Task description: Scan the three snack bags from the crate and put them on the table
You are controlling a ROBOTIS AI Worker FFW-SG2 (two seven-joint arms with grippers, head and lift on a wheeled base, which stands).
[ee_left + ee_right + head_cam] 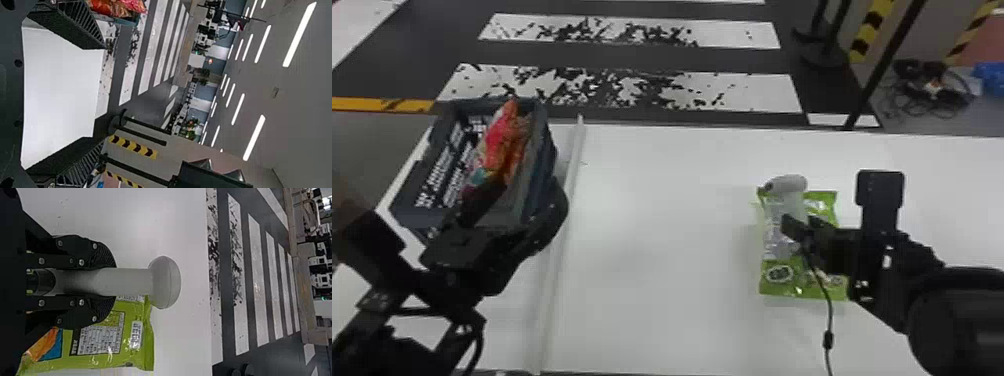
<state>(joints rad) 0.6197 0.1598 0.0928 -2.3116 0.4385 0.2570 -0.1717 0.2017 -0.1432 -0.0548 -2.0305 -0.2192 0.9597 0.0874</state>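
With the left claw [526,199] spread open, a smooth scanner [788,184] is gripped by the right claw [802,226] near a glossy green bag [777,286] on the white surface [657,225] beside striped floor [742,92].

From where I stood, table [657,250] looked smooth, faintly shiny. On table: green snack bag [774,287], glossy, crinkled film. Over table: scanner [789,185], smooth matt plastic by look; right gripper [797,225] matt black, screws [81,262] metallic. At table's left end: crate [544,150] of dull, slotted plastic; red-orange bag [502,140] inside looked shiny, wrinkled. Beyond table: floor stripes [752,92], paint patchy, worn.
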